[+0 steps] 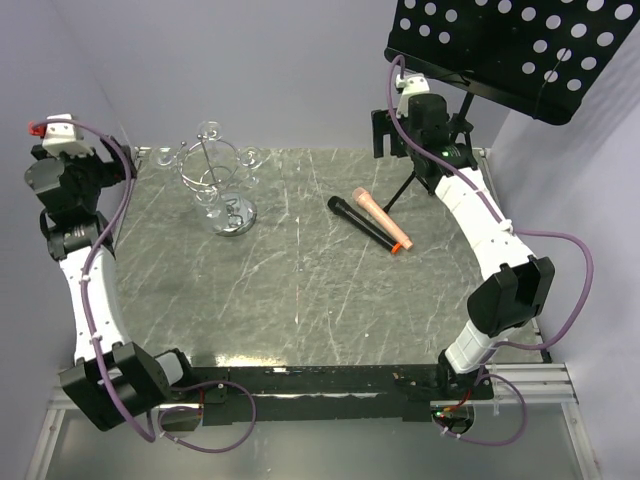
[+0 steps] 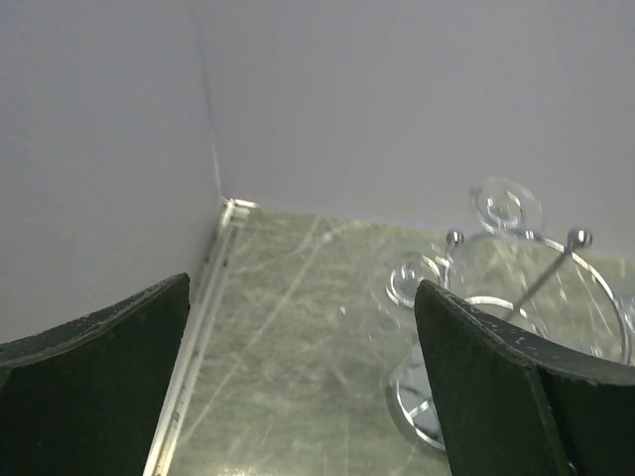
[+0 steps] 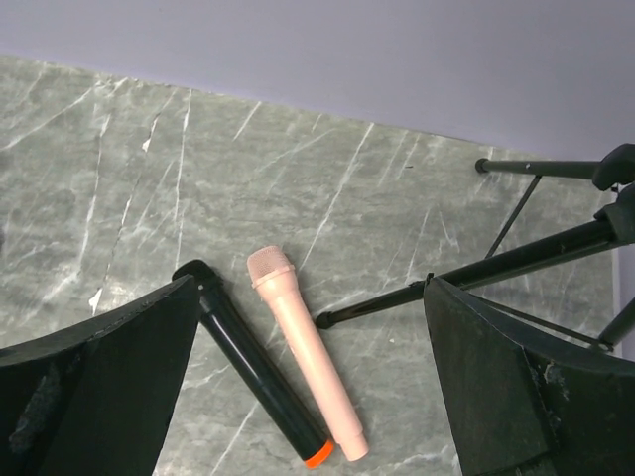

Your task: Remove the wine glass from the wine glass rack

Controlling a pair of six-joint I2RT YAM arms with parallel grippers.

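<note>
Top external view: left gripper [image 2: 303,288] and right gripper [image 3: 313,283] gape empty; pinch the wine glass [image 1: 211,131] stem gently, then slide it off the wine glass rack [image 1: 216,182].

Chrome wire wine glass rack [image 1: 233,214] stands upright on its round mirrored base, far-left of the table. Clear wine glass [image 2: 506,206] hangs among its curled arms.

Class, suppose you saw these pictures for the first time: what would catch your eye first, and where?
The chrome wine glass rack stands far left on the table, clear wine glasses hanging from it. Mid-table lie a pink microphone and a black microphone side by side, and a black perforated music stand looms over the far right corner.
</note>
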